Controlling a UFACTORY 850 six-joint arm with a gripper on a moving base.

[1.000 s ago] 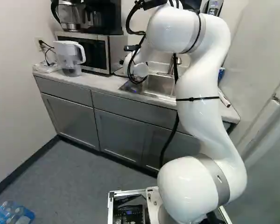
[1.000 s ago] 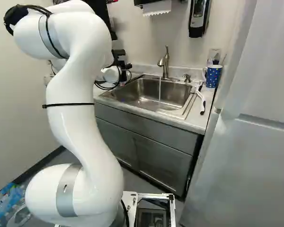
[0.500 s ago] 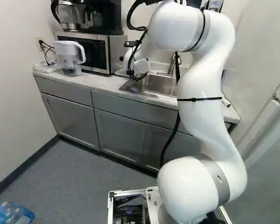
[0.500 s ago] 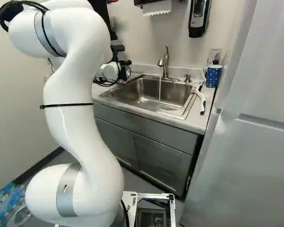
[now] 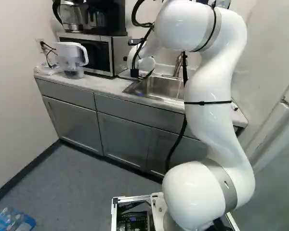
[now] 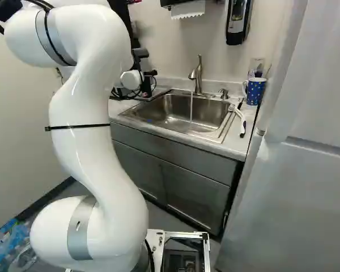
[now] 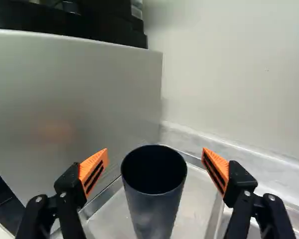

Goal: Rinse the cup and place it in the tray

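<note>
My gripper (image 6: pixel 147 85) shows only in part in the right base view, beyond the arm and left of the sink. In the wrist view the gripper (image 7: pixel 155 159) is open, with its orange-padded fingers apart. A dark cup (image 7: pixel 154 214) stands upright in the shiny metal tray (image 7: pixel 197 199), its round mouth between the fingertips. Gaps show on both sides, and neither pad touches it. The cup's base is out of sight. From the faucet (image 6: pixel 198 79) water runs into the sink (image 6: pixel 175 116).
The microwave (image 5: pixel 98 54) stands close beside the tray, with a coffee maker (image 5: pixel 94 19) on top. A wall (image 7: pixel 234 74) rises behind the tray. A pitcher (image 5: pixel 71 60) stands left of the microwave. Right of the sink are a blue mug (image 6: pixel 255 90) and a white-handled brush (image 6: pixel 239 120).
In the right base view the upper arm and wrist have shifted left, moving the wrist away from the sink. The left base view shows the elbow farther right. The base has stayed still.
</note>
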